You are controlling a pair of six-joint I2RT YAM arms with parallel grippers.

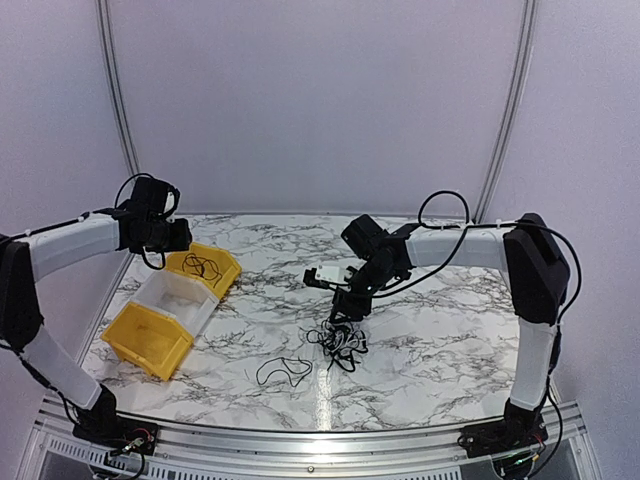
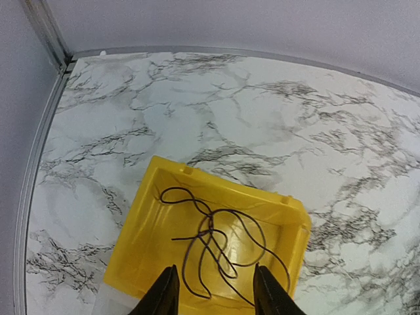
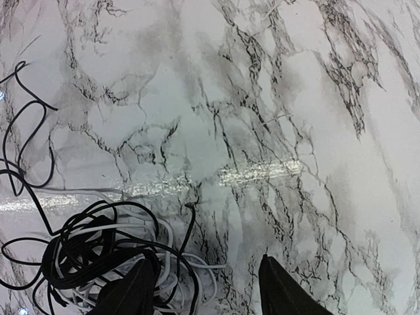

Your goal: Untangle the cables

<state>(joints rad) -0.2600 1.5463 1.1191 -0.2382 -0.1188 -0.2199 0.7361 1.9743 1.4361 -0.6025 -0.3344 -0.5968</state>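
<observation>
Cables [image 1: 340, 342] lie in three places on the marble table [image 1: 450, 340]. The left gripper [image 2: 215, 294] hangs over the far yellow bin [image 2: 147, 243] with its fingers spread and nothing between them. Below it a single cable [image 2: 216, 239], thin and dark, sprawls in loose loops on the bin's floor.

The right gripper [image 3: 207, 292] hovers low over the middle of the table, fingers also wide apart and gripping nothing. The finger [image 3: 134, 292] on the left of the wrist view overlaps the edge of the tangled clump [image 3: 92, 252]. This is a knot of black strands mixed with some white ones, and a few black loops stray from it over the marble.

In the top view a separate loop [image 1: 283, 370] of black cable lies near the clump on its near-left side, apart from the knot. The far yellow bin touches a white bin [image 1: 180, 292], and a second yellow bin [image 1: 148, 338] follows on the near side, the three in a row at the table's left.
</observation>
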